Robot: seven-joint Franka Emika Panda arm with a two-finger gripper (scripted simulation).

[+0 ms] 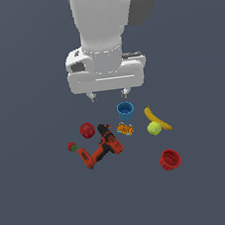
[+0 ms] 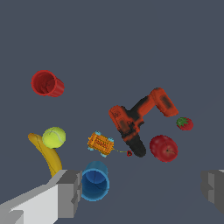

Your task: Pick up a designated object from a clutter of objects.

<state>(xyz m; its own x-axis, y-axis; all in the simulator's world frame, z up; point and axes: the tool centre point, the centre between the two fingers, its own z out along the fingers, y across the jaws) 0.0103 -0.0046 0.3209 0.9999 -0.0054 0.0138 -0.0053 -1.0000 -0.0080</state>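
Here the gripper [image 1: 108,94] hangs with fingers spread wide (holding nothing) above the blue cup [image 1: 125,111]; the red cup [image 1: 170,159] lies apart, at four o'clock from the drill [image 1: 102,146].

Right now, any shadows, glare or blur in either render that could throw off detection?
Exterior view: flat, even light, no cast shadows under the red cup or drill; the items are small but sharp. Wrist view: also sharp, only soft highlights on the apple and green ball; the hand has its fingers cut off by the frame edges, one overlapping the blue cup.
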